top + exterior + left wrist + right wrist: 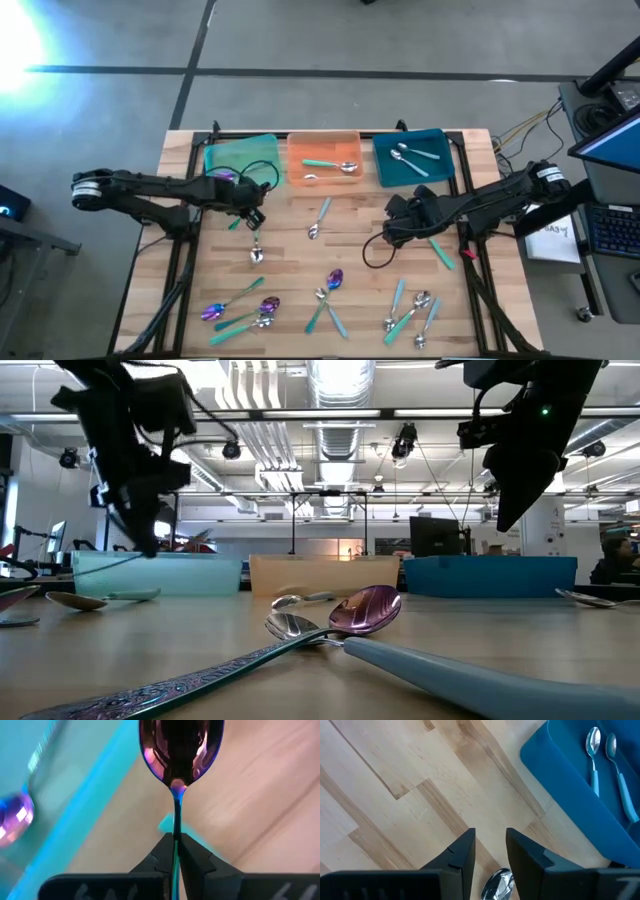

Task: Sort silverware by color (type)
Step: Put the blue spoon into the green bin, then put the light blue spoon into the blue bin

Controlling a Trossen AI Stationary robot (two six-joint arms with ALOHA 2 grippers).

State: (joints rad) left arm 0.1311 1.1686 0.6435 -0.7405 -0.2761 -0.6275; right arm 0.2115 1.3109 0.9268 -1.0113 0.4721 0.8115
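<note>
Left gripper (pixel 176 851) is clamped tight on the thin teal handle of a purple-headed spoon (pixel 180 750), raised off the table (pixel 300 235) just near of the green tray (pixel 225 155), far left. One purple spoon (pixel 12 817) already lies in that tray.

Right gripper (pixel 490 855) hangs over bare wood at right centre, just near of the teal tray (pixel 560 765); fingers parted about a quarter of the way, nothing between them. A silver spoon bowl (pixel 497 885) shows just below the fingertips. Two silver-headed, teal-handled spoons (pixel 594 750) lie in the teal tray; the orange tray (pixel 322 145) holds a couple more.

The rest of the silverware (pixel 330 290) is scattered along the near half of the table, so sorting looks well short of done.

Risks:
- Grip sits on a narrow handle with the heavy bowl far out; spoon could pivot or slip during carry
- Release too early and it lands on wood or on the tray rim rather than inside
- Near piles have crossed handles; a pick there may drag a neighbour along
- Right fingers could nudge the silver bowl aside when descending
</note>
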